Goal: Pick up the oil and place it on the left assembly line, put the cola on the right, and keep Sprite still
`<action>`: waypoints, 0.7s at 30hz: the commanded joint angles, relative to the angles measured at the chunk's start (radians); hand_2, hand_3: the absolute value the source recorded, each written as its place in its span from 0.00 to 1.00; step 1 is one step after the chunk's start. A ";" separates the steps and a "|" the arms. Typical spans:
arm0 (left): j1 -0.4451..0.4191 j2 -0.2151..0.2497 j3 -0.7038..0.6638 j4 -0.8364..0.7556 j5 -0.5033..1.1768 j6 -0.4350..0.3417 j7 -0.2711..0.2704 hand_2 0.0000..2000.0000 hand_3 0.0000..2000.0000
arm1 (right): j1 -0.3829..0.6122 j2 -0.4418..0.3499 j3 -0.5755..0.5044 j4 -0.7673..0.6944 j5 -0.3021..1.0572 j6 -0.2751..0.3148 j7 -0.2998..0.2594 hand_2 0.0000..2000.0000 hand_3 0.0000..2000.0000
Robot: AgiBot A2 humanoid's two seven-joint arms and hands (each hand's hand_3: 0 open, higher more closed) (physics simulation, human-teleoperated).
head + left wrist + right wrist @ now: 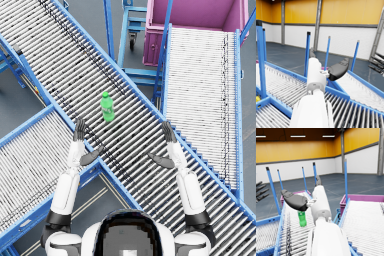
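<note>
You'll find the green Sprite bottle (107, 106) standing upright on the central roller conveyor (131, 131). It is just beyond your two hands and closer to the left one, and neither hand touches it. Your left hand (80, 144) hovers above that conveyor's left rail, fingers straight and close together, thumb spread out to the side, holding nothing. Your right hand (172, 147) mirrors it near the right rail, thumb splayed inward, also holding nothing. The left conveyor (30, 155) lies near left. The right conveyor (200, 85) runs to a pink bin (195, 12) at the far end.
</note>
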 commanded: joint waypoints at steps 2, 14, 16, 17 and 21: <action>0.000 0.000 0.000 0.000 0.000 0.000 0.000 0.00 0.00 | 0.000 0.000 0.000 0.000 0.000 0.000 0.000 0.00 0.00; 0.000 0.000 0.000 0.000 0.000 0.000 0.000 0.00 0.00 | 0.000 0.000 0.000 0.000 0.000 0.000 0.000 0.00 0.00; 0.000 0.000 0.000 0.000 0.000 0.000 0.000 0.00 0.00 | 0.000 0.000 0.000 0.000 0.000 0.000 0.000 0.00 0.00; 0.000 0.000 0.000 0.000 0.000 0.000 0.000 0.00 0.00 | 0.000 0.000 0.000 0.000 0.000 0.000 0.000 0.00 0.00; 0.000 0.000 0.000 0.000 0.000 0.000 0.000 0.00 0.00 | 0.000 0.000 0.000 0.000 0.000 0.000 0.000 0.00 0.00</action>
